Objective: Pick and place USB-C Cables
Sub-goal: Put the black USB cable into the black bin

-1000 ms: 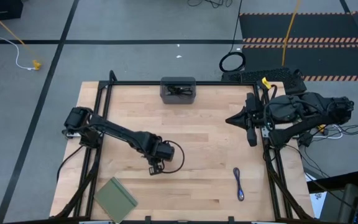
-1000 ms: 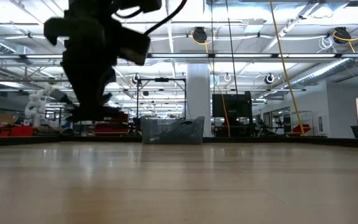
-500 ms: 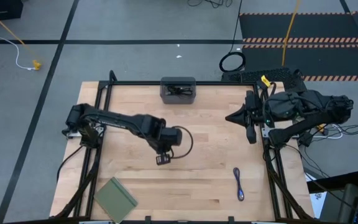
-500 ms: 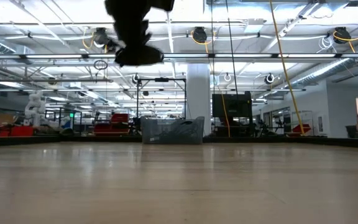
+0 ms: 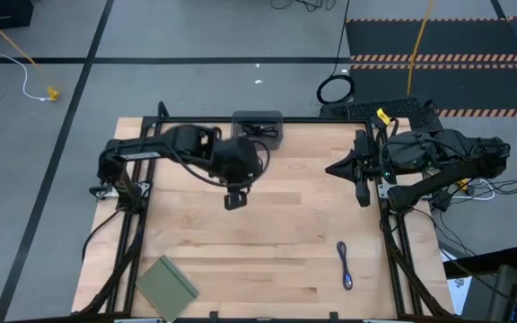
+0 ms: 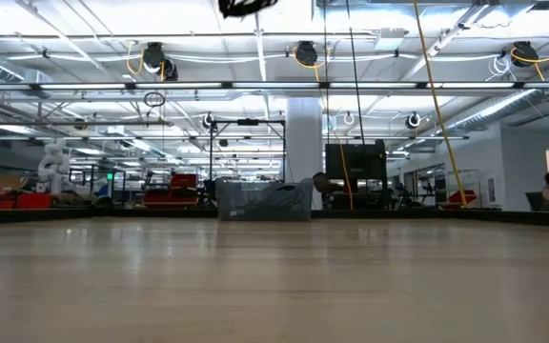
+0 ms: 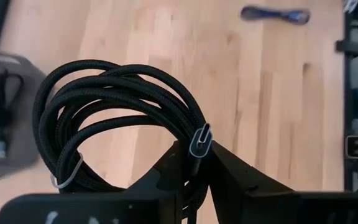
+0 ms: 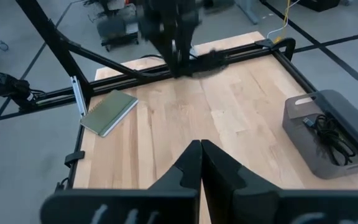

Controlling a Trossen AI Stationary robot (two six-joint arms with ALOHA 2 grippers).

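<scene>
My left gripper point(image 5: 234, 199) is high over the table's middle, near the dark grey tray point(image 5: 257, 130), and is shut on the coiled black USB-C cable point(image 7: 117, 118). In the low view only its tip point(image 6: 246, 5) shows, at the top edge. A second black cable point(image 8: 331, 134) lies inside the tray. The purple-blue cable point(image 5: 344, 265) lies flat on the wood toward the near right. My right gripper point(image 8: 201, 155) waits, shut and holding nothing, at the table's right edge point(image 5: 362, 179). My left gripper pinches several strands of the black coil between its two fingers point(image 7: 229, 180), close to the silver-tipped plug point(image 7: 199, 142). The fingers come from above, pointing down. The coil is lifted clear of the table and spreads out beyond the fingertips, its loops held by a thin tie point(image 7: 67, 174).
A flat green pad point(image 5: 167, 285) lies at the near left corner. A black frame point(image 5: 142, 206) borders the tabletop. Bare wood lies between the tray and the purple-blue cable. People and equipment show in the room beyond the far edge.
My left gripper has risen and travelled from the near-middle of the table toward the far edge and the tray, carrying the black coil clear of the wood. In the low view it has climbed almost out of the picture.
</scene>
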